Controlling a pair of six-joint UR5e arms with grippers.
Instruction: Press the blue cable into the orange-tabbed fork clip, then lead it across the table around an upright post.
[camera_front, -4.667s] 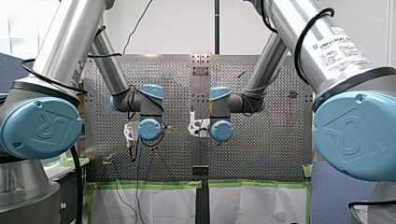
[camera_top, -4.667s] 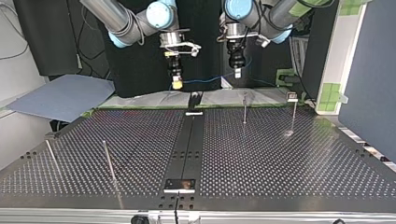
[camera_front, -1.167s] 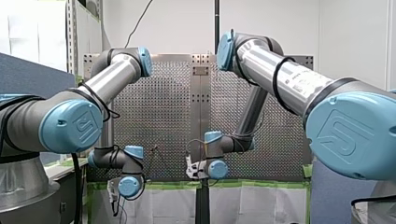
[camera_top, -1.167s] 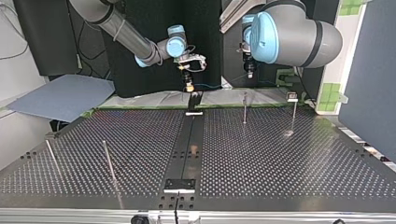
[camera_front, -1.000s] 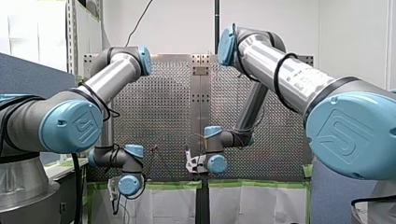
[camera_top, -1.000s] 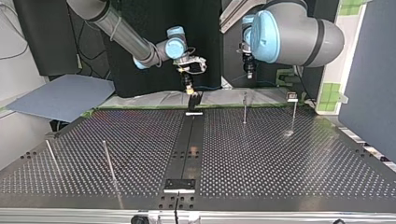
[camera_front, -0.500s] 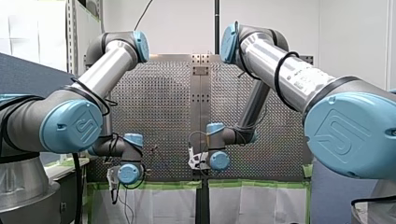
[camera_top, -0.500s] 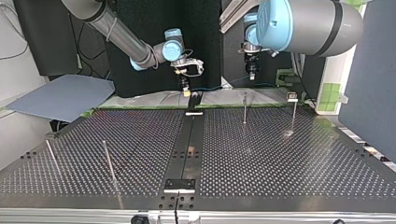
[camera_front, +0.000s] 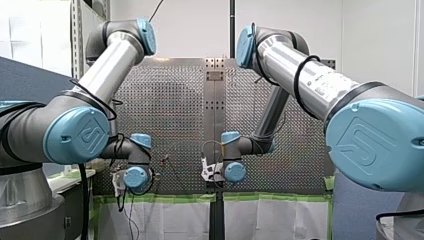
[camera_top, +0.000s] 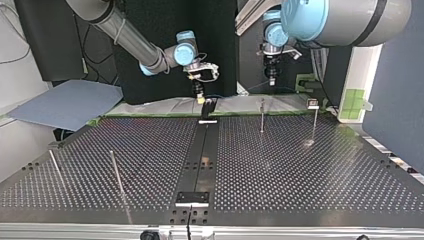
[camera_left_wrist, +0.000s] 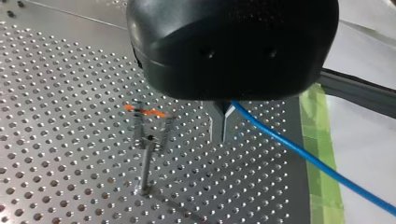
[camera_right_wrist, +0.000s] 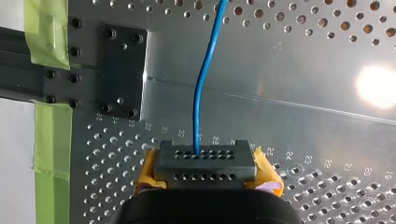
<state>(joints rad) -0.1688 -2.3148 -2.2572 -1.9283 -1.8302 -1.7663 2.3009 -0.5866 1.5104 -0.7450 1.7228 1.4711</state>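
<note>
in the left wrist view the black-bodied left gripper (camera_left_wrist: 222, 135) has its two metal fingers (camera_left_wrist: 218, 122) pressed together on the thin blue cable (camera_left_wrist: 299, 149); the cable comes out at their side and runs in a straight line away from them over the perforated metal counter (camera_left_wrist: 56, 84) and a strip of green tape (camera_left_wrist: 314, 116); the orange-tabbed metal fork clip (camera_left_wrist: 149, 138) stands on its thin stem just beside the fingers, and the cable does not touch it.

in the right wrist view the right gripper (camera_right_wrist: 205, 163), with yellow pads (camera_right_wrist: 265, 170), is closed around the same cable (camera_right_wrist: 199, 93), which leads straight ahead from between the fingers over the counter.

in the top view the right gripper (camera_top: 200, 98) hangs at the upper centre of the frame over the counter's far edge; the left gripper (camera_top: 271, 81) hangs to its right and a little higher; the fork clip stands right of centre near the far edge, with a block-topped post (camera_top: 313, 104) further right.
</note>
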